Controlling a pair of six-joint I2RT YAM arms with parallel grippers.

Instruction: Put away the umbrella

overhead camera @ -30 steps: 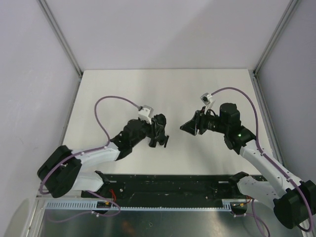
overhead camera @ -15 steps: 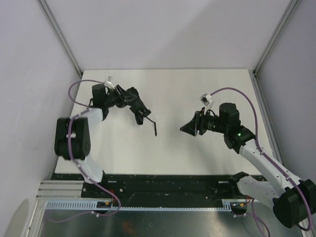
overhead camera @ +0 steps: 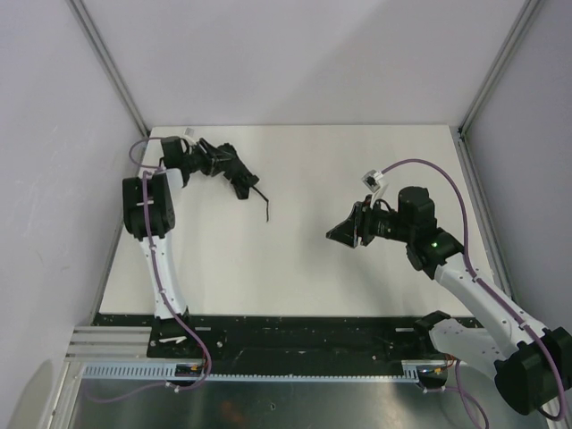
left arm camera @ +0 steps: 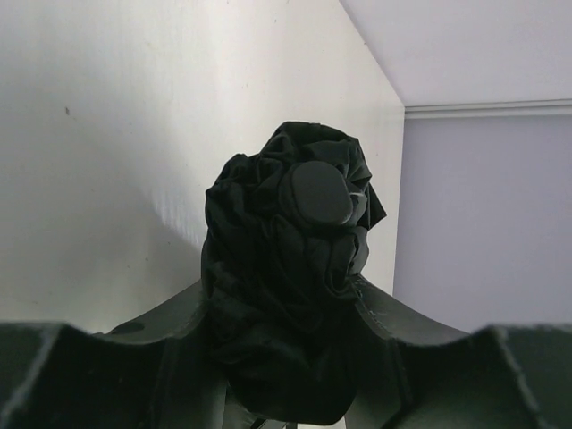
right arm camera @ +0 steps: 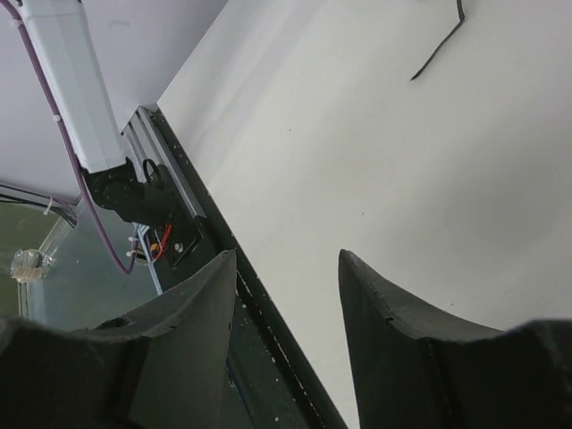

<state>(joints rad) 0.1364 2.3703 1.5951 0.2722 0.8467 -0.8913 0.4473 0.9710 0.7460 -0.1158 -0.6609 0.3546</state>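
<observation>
Toward the upper left of the frame, the left fingers (overhead camera: pixel 230 160) grip the bunched black umbrella (left arm camera: pixel 286 259) over the desk (overhead camera: pixel 295 277), and its strap (overhead camera: pixel 267 211) trails toward the lower right. At centre right, the right fingers (overhead camera: pixel 344 232) stand moderately apart, holding nothing.

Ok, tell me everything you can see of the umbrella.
The umbrella is black, folded into a crumpled fabric bundle with a smooth round cap on its end. The left gripper clamps it from both sides over the far left of the table, and a thin strap trails from it.
</observation>
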